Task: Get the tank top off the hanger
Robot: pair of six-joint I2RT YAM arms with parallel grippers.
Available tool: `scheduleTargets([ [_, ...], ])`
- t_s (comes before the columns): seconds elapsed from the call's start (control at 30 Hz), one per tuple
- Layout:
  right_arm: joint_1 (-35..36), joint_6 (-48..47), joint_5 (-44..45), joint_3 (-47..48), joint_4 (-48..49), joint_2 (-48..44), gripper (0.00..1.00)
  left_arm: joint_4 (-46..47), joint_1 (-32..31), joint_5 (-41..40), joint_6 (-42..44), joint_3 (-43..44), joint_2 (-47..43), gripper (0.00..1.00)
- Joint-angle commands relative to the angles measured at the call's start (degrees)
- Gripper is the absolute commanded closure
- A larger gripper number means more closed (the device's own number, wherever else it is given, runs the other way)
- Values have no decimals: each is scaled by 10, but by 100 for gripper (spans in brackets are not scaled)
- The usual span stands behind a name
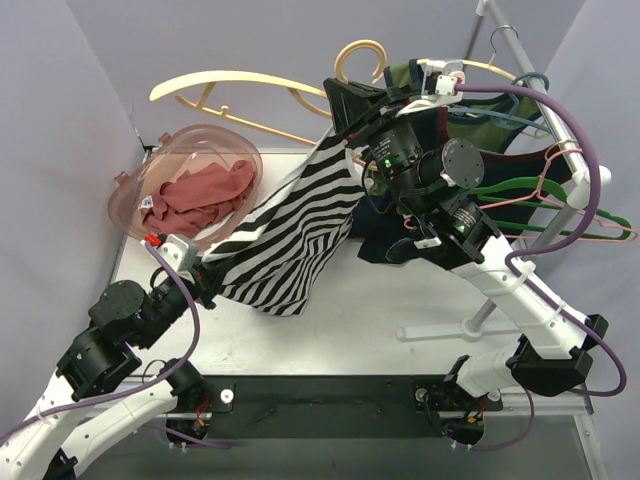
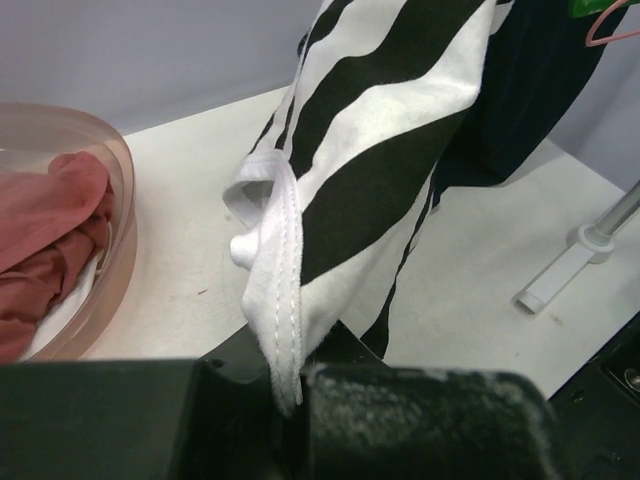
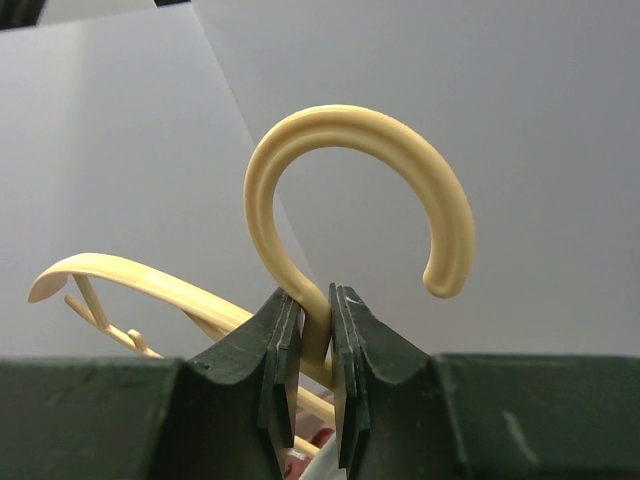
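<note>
The black-and-white striped tank top (image 1: 300, 225) hangs stretched from the cream plastic hanger (image 1: 235, 85) down to my left gripper. My right gripper (image 1: 345, 95) is shut on the neck of the hanger's hook (image 3: 318, 330) and holds it up above the table; the hook curls above the jaws. My left gripper (image 1: 205, 270) is shut on the tank top's white hemmed edge (image 2: 285, 345) low at the left, and the cloth (image 2: 390, 130) rises away from it. The hanger's left arm sticks out bare to the left.
A pink translucent bin (image 1: 185, 185) with reddish cloth stands at the back left, also in the left wrist view (image 2: 60, 240). A clothes rack (image 1: 520, 70) at the right holds dark garments (image 1: 480, 130) and empty green and pink hangers. Its white foot (image 1: 440, 330) lies on the table.
</note>
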Motion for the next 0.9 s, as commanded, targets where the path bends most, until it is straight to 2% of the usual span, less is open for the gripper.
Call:
scheduleTargets([
  [0.0,-6,-95,-8,67,-2,-6,100,-57,-1,-45,17,54,17,100],
  [0.13,-6,-119,-10,65,-19,-10,100,-91,-1,-111,28,72,23,100],
  [0.27,-11,-117,-4,55,-19,-21,100,-121,-1,-138,29,88,32,100],
  [0.37,-18,-65,-1,40,2,-28,100,-127,-1,-143,23,92,34,100],
  [0.5,-24,23,0,17,95,-13,100,-108,-1,-143,14,79,37,100],
  [0.77,-27,165,7,125,174,63,100,-54,0,-100,-10,4,62,100],
  [0.87,-37,236,26,131,186,72,100,-11,0,-79,-29,-39,64,100],
])
